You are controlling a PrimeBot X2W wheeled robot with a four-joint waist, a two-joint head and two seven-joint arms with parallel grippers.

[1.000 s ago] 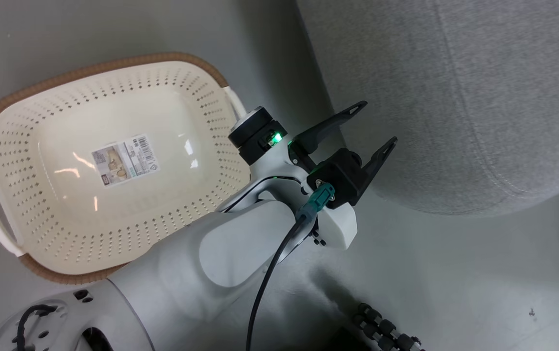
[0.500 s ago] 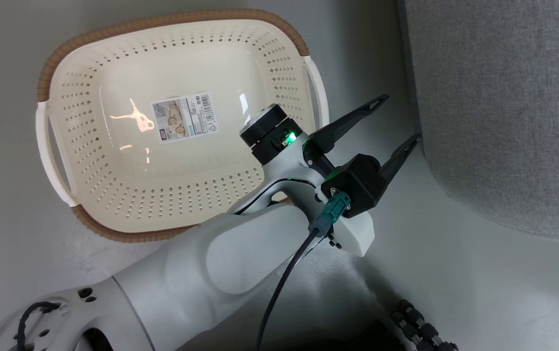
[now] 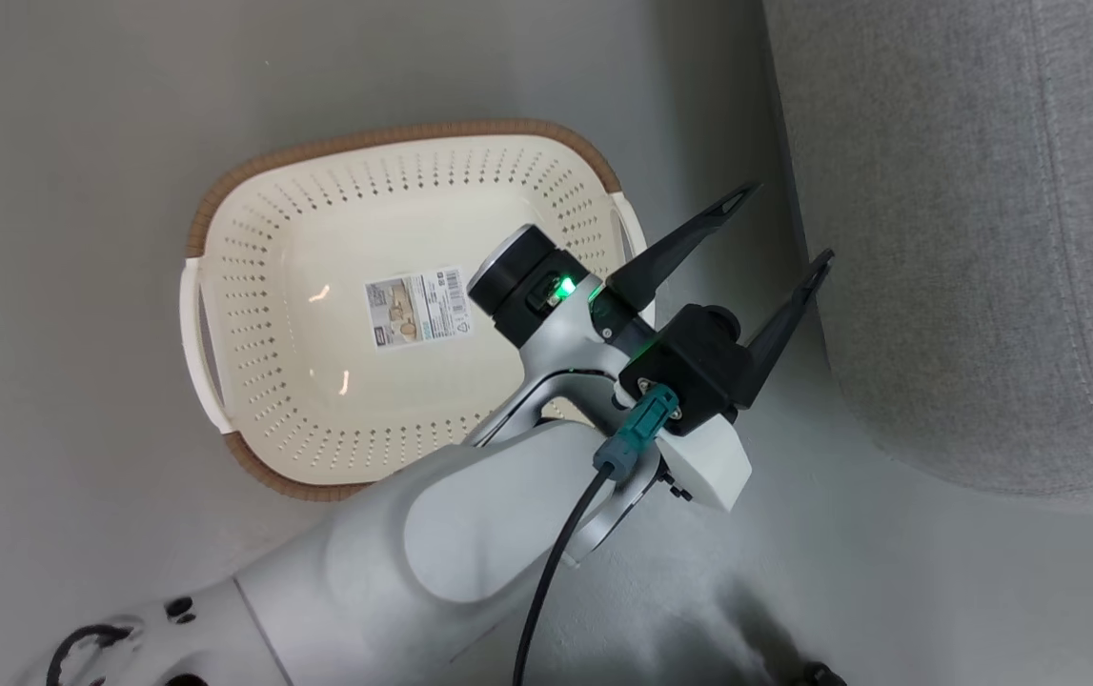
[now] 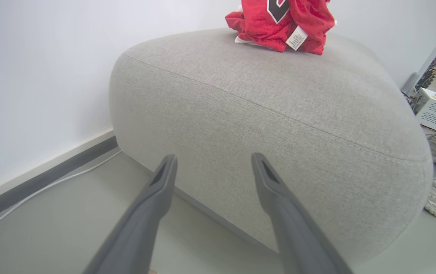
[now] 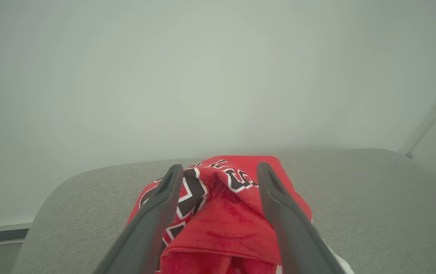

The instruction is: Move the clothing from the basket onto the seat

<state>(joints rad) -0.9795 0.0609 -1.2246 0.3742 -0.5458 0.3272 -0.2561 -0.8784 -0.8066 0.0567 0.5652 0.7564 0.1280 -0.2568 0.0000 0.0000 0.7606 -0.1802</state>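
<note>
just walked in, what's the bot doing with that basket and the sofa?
The move looks done. The basket sits on the floor with just the paper label on its bottom. The red clothing lies bunched on top of the grey seat. The left gripper is open and holds nothing, between the basket and the side of the seat. The right gripper is open at the clothing pile. I cannot tell whether it touches the cloth.
</note>
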